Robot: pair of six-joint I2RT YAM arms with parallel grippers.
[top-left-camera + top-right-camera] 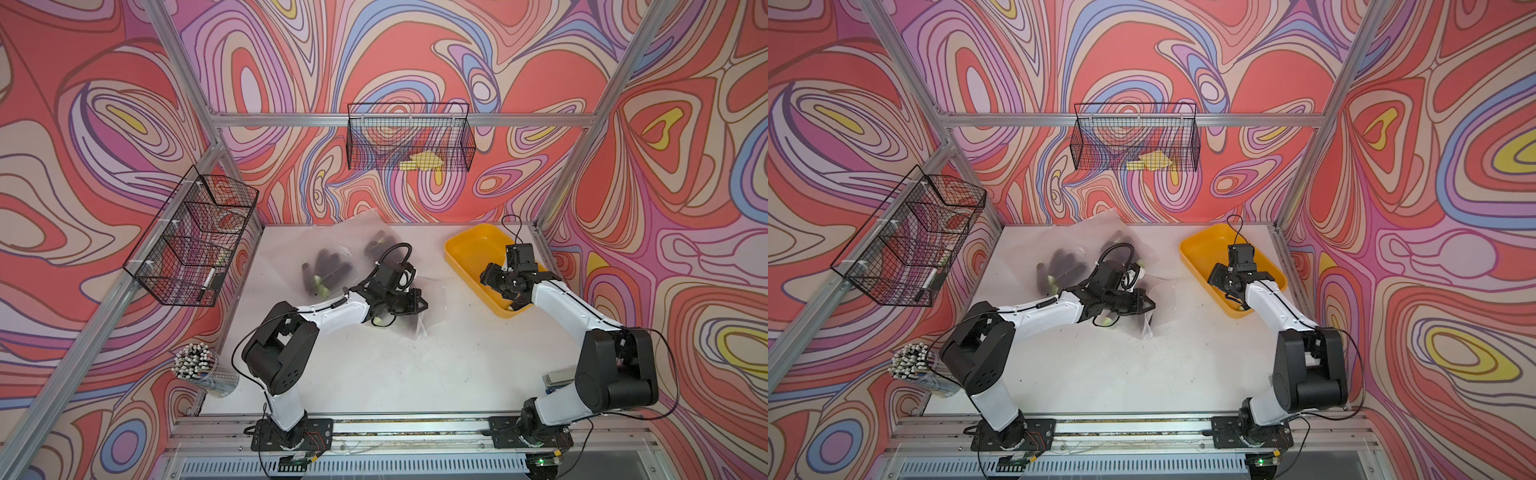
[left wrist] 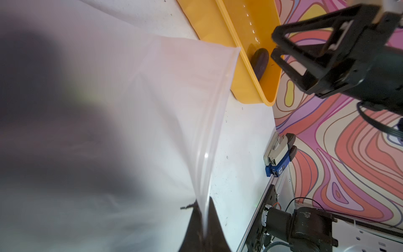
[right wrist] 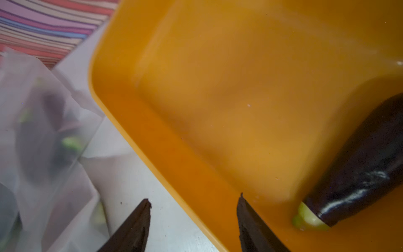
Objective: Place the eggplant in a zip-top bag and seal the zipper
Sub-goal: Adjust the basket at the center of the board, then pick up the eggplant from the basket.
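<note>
Top views: white table (image 1: 415,374), swirled walls (image 1: 374,62)

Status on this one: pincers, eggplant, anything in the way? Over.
Left pincer shut on zip-top bag edge. Right pincer open over yellow tray, empty. Eggplant lying in tray, not grasped. Nothing seen between pincer and eggplant.
</note>
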